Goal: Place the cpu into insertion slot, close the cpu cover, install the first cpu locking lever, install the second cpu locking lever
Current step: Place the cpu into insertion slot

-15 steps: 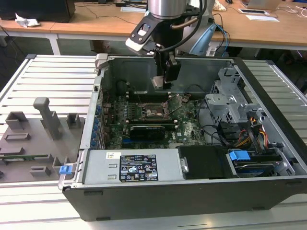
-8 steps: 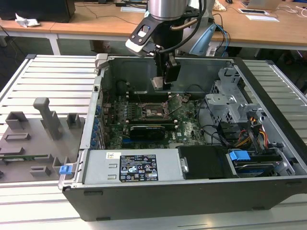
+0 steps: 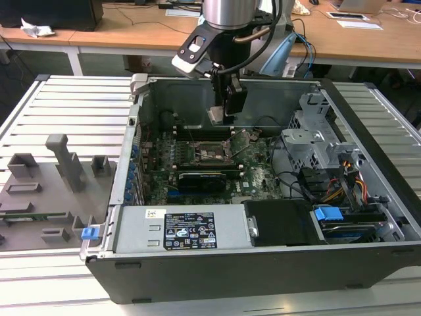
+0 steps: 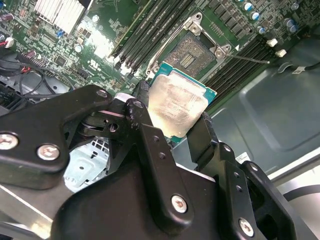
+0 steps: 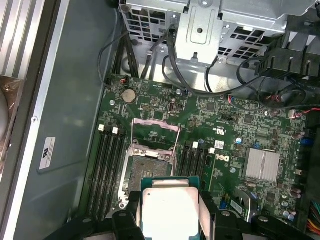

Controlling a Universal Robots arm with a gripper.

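**Cpu Held Over the Open Socket**

On the exterior view's left, we see grey holder blocks (image 3: 59,164) standing on a ribbed metal table (image 3: 72,105). A blue clip (image 3: 89,232) sits at the corner of the open computer case (image 3: 263,270).

The power supply (image 3: 131,230) along the case's near edge carries a black printed sticker (image 3: 189,230) and a small white one (image 3: 155,213). In the first wrist view, another white label (image 5: 46,152) sits on the case wall.

Near the middle, the gripper (image 3: 227,105) hangs inside the case. Its two fingers are clamped on opposite edges of the cpu (image 4: 177,107). The cpu is held in the air near the socket (image 5: 150,167), apart from it and not seated. The cpu cover (image 5: 156,123) stands swung open beside the socket.

Towards the exterior view's right, we find a grey drive cage (image 3: 316,141), coloured cables (image 3: 352,187) and a blue tab (image 3: 327,214).

Behind the table stand wooden desks (image 3: 118,29) with papers on them.
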